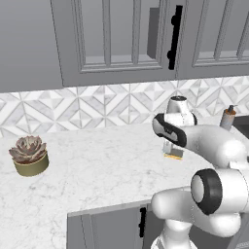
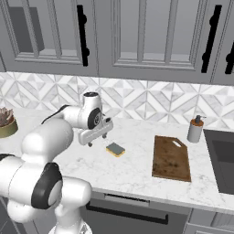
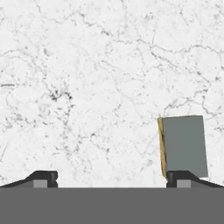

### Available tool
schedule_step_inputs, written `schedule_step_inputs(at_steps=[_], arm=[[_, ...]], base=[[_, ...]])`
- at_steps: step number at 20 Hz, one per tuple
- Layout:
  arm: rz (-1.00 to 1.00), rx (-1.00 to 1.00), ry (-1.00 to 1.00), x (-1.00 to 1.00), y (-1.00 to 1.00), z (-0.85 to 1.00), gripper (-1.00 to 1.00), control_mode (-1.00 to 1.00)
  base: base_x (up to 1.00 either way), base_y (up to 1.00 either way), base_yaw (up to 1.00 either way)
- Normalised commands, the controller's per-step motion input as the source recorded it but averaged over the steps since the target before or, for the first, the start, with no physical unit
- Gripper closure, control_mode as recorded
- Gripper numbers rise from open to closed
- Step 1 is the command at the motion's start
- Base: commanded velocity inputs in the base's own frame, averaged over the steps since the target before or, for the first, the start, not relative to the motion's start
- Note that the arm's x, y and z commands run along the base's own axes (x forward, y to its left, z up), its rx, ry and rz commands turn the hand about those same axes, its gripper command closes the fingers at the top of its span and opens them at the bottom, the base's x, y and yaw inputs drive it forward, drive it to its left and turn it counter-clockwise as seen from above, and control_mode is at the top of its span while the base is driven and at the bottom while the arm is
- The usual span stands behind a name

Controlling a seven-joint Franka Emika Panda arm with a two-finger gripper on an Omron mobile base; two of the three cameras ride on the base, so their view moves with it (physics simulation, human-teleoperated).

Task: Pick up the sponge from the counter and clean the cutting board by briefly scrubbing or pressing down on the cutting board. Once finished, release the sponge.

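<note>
The sponge [image 2: 115, 149], grey-green over yellow, lies flat on the white marble counter [image 2: 137, 176]. To its right rests the dark brown cutting board [image 2: 171, 158], bare. My gripper [image 2: 98, 142] hovers just left of the sponge, pointing down, open, with nothing between its fingers. In the hand view the sponge [image 3: 183, 145] sits off to the right, just above the right fingertip [image 3: 178, 178], while the gripper [image 3: 111, 179] looks at bare counter [image 3: 87, 87]. From the left base view the sponge [image 1: 173, 155] peeks out behind my arm.
A succulent in a round pot [image 1: 30, 155] stands at the counter's left end. A soap dispenser [image 2: 195, 129] and a dark sink [image 2: 222, 157] lie beyond the cutting board on the right. Wall cabinets [image 2: 137, 36] hang above the tiled backsplash.
</note>
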Motion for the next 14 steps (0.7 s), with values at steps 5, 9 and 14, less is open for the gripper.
schedule_step_inputs(at_steps=[5,9,14], arm=[[0.0,-0.03,-0.1,-0.68,0.72,0.38,-1.0,-1.0],[0.0,-0.07,-0.11,-0.71,0.51,0.34,-1.0,-1.0],[0.0,-0.13,-0.05,-0.52,0.58,0.27,-1.0,-1.0]], base=[[0.0,0.0,0.0],[0.0,0.0,0.0],[0.0,0.0,0.0]])
